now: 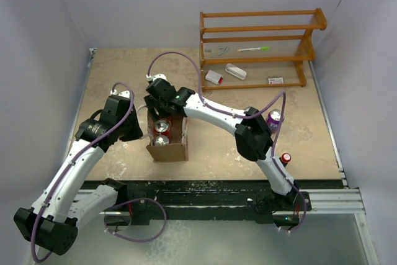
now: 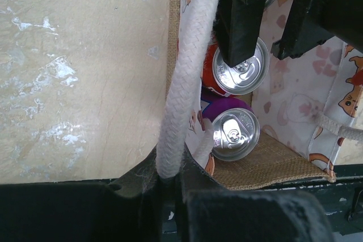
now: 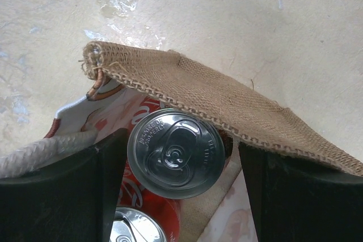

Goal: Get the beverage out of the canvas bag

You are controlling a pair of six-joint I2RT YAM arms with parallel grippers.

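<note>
Right pincer (image 3: 181, 152) stands spread wide, one finger on each side of a red can (image 3: 170, 165) inside the canvas bag (image 3: 227, 106), gripping nothing.
I judge this can stiff, smooth and slippery, heavy if full, so I'd close on its side wall just under the rim. The soft burlap bag may lift with it. My left pincer (image 2: 169, 181) looks pinched on the bag's white rope handle (image 2: 187, 72). Three cans stand upright in the bag: the red one at its far end, another red can just beside, then a purple-sided can (image 2: 233, 134) at the near end.
</note>
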